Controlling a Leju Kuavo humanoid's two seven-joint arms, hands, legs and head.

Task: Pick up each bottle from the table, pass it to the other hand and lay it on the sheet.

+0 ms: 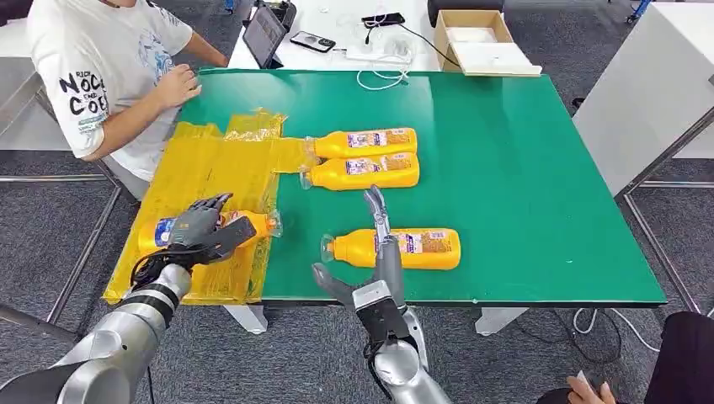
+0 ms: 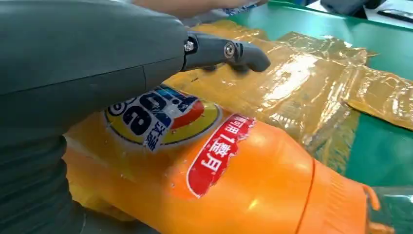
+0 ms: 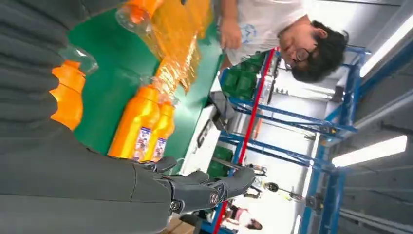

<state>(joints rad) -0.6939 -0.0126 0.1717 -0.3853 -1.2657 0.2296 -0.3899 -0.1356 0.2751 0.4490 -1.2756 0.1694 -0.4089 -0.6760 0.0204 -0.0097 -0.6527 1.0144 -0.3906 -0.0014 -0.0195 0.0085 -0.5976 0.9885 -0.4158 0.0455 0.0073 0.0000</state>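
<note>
The right hand (image 1: 376, 252) is reaching over the near edge of the green desk (image 1: 522, 168), its fingers spread apart and holding nothing, stretched above the nearest bottle (image 1: 396, 248). That orange bottle is lying on its side on the bare green surface, its clear cap pointing toward the sheet.

To the left, the left hand (image 1: 202, 231) is lying over another bottle (image 1: 253, 225), which is resting on its side on the yellow sheet (image 1: 210, 168). In the left wrist view the label of this bottle (image 2: 209, 165) is sitting right beneath the palm, with a finger stretched out above the crinkled sheet (image 2: 311, 83); whether the hand is actually gripping it, I cannot tell.

Farther out, two more orange bottles are lying side by side, touching along their length: the closer one (image 1: 362, 172) and the one behind it (image 1: 364, 142), both with caps at the sheet's edge.

Beyond the sheet, a person in a white T-shirt (image 1: 101, 67) is sitting at the desk's far left corner, one hand resting on the surface. An open cardboard box (image 1: 480, 38) is sitting past the far edge.
</note>
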